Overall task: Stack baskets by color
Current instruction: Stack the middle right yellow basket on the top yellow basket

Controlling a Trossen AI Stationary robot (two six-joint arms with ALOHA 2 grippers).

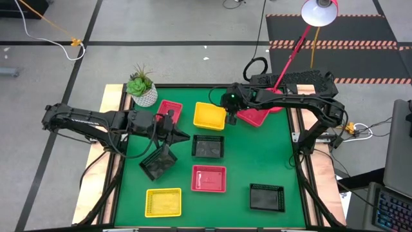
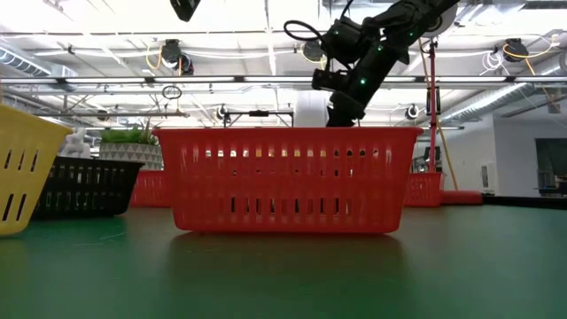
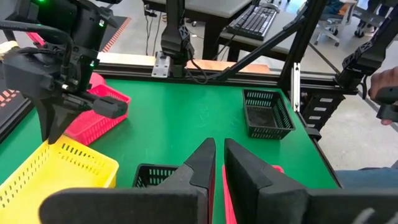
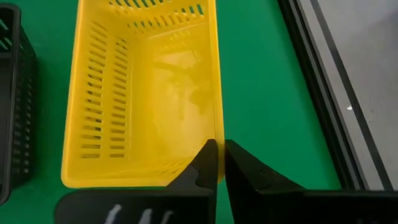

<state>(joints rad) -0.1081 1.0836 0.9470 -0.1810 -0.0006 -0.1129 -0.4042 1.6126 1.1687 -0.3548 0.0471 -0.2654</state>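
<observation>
Red (image 1: 209, 178), yellow (image 1: 210, 116) and black baskets (image 1: 267, 197) on green table (image 1: 257, 154).

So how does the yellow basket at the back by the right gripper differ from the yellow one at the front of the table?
The back yellow basket has the right gripper shut on its side wall; the front yellow basket sits untouched, with no gripper near it. The back one lies between two red baskets, one on its left and one on its right, while the front one sits alone near the table's corner. Both are shallow perforated yellow trays, empty and upright.
</observation>
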